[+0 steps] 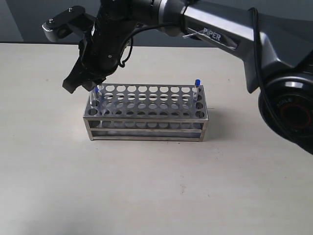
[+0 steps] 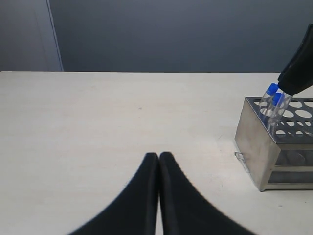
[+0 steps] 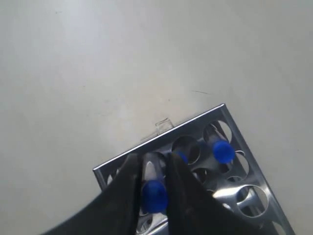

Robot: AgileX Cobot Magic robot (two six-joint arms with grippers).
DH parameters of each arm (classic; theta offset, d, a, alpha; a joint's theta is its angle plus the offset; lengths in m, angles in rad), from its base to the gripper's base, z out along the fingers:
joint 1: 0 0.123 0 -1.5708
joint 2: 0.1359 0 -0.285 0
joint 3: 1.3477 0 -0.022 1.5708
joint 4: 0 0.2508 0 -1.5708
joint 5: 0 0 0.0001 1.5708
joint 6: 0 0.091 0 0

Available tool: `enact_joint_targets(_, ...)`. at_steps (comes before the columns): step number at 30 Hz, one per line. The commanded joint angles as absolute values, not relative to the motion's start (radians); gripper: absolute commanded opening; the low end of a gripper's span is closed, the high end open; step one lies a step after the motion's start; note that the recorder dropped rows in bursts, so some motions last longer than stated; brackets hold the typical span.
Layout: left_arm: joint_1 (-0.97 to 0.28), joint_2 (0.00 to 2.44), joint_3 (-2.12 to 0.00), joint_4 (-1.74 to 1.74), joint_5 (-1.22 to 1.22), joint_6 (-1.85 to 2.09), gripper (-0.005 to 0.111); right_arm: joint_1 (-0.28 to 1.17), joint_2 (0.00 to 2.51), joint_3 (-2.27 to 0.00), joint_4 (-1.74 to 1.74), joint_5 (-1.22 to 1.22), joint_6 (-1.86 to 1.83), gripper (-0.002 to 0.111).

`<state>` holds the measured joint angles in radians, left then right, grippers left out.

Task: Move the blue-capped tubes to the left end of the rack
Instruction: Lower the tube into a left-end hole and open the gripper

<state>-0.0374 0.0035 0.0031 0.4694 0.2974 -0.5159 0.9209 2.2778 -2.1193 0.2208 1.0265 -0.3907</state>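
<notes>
Right gripper (image 3: 152, 164) clamps a blue-capped tube (image 3: 154, 195) by its capped top at the left end of the rack (image 1: 146, 116), another tube (image 1: 197, 84) stands at the far right corner, left gripper (image 2: 159, 161) closed on nothing; tubes look light, slick, breakable, so grip gently just below the cap.

It looks like a laboratory bench: a plain cream tabletop (image 1: 156, 196), a flat grey-blue wall (image 2: 171, 34), and a silvery metal test-tube rack (image 1: 146, 105) holding thin clear blue-capped tubes (image 1: 196, 92).
</notes>
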Motion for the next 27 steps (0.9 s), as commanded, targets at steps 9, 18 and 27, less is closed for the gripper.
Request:
enact_joint_targets(9,-0.044,0.000,0.000,0.468,0.290,-0.516,0.001,0.931,2.308,-2.122,0.205,1.011,-0.411,-0.001)
enact_joint_targets(18,-0.044,0.000,0.000,0.468,0.290,-0.516,0.001,0.931,2.323,-2.118,0.207,1.035,-0.409,-0.001)
enact_joint_targets(27,-0.044,0.000,0.000,0.468,0.290,-0.516,0.001,0.931,2.328,-2.118,0.210,1.070,-0.389,0.038)
